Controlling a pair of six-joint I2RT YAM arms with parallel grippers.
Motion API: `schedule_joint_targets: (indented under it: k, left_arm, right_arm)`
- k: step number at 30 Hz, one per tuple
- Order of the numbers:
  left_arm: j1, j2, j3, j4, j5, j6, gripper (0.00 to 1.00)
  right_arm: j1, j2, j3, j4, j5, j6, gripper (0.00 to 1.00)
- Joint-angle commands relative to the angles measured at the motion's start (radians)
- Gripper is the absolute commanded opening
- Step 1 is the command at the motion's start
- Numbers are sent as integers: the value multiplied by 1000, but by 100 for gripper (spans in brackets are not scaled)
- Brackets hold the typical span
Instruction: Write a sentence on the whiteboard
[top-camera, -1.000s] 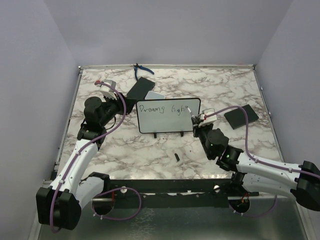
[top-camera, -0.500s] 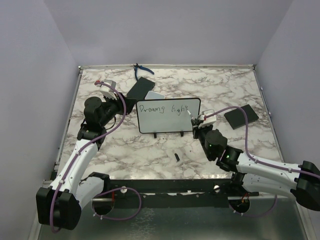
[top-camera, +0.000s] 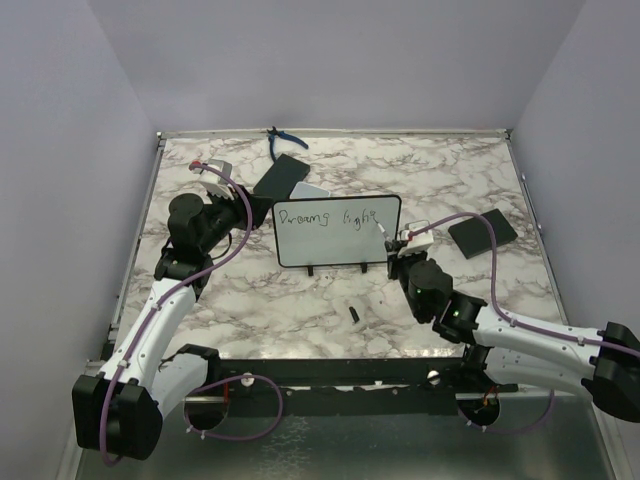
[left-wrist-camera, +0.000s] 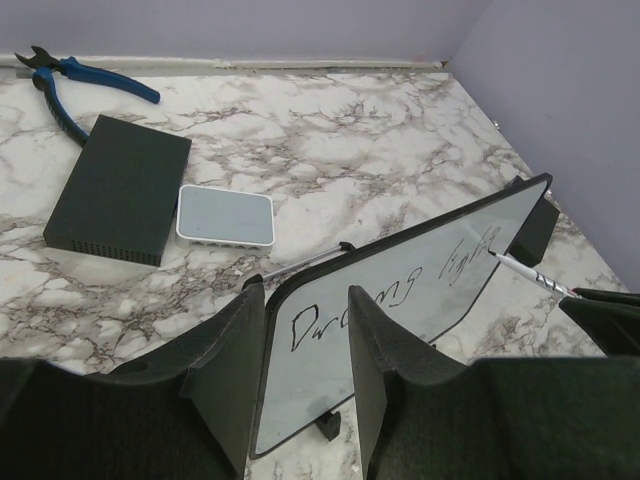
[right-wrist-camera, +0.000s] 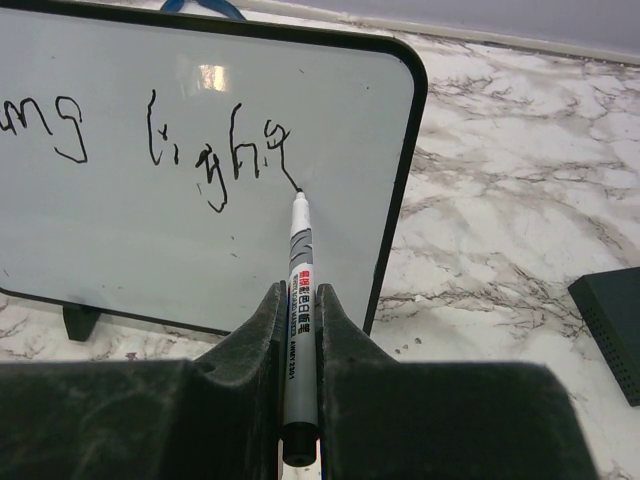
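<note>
Right gripper (right-wrist-camera: 298, 330) pinches slim marker (right-wrist-camera: 299, 300) – tip on glossy whiteboard (right-wrist-camera: 120, 240) (rounded frame).

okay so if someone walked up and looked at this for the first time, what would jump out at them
The upright whiteboard mid-table, with "Dreams light" handwritten along its top. The right hand presses a marker tip to the last letter, while the left hand hovers part open near the board's left edge.
</note>
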Motion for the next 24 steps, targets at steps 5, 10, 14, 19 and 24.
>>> schedule_joint_targets:
  k: [5,10,14,19,24]
  left_arm:
    - [-5,-22,-12,23,-3,1,41]
    - [-5,-28,-13,22,-6,0,41]
    - [-5,-35,-10,13,-25,2,48]
    - [-5,-25,-6,-22,-16,9,54]
    - [-4,-37,-15,-46,-7,19,66]
  right_arm:
    - [-4,-45,1,3,54,-28,1]
    - [-4,-117,-6,-5,-70,-69,1]
    - [-4,-188,-11,-47,-266,-81,1]
    - [-2,-214,18,-153,-345,-81,1]
    - [-2,-228,27,-181,-376,-55,1]
